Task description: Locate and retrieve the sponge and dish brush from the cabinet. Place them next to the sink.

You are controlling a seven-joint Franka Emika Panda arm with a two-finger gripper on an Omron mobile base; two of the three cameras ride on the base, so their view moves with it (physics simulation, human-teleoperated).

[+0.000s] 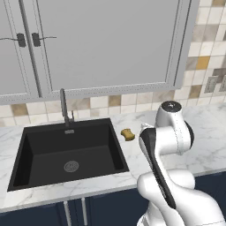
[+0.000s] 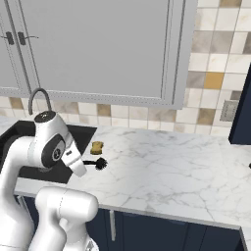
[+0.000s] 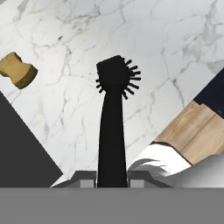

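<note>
My gripper (image 3: 112, 179) is shut on the thin handle of the black dish brush (image 3: 113, 109), whose bristled head (image 2: 100, 164) points away over the marble counter (image 2: 162, 162). Whether the head touches the counter cannot be told. The mustard-yellow sponge (image 1: 128, 134) lies on the counter just right of the black sink (image 1: 44, 154), and sits up-left of the brush in the hand view (image 3: 17, 70). The sponge (image 2: 97, 147) is a short way beyond the brush head. A strip of dark navy cabinet (image 2: 242, 112) stands at the far right edge.
Pale grey panelled doors (image 1: 110, 39) with small dark latches hang above the counter. The slim grey faucet (image 1: 64, 106) rises behind the basin. A wall outlet (image 2: 228, 110) sits on the tiled backsplash. Navy base cabinets (image 1: 106, 207) run under the counter edge.
</note>
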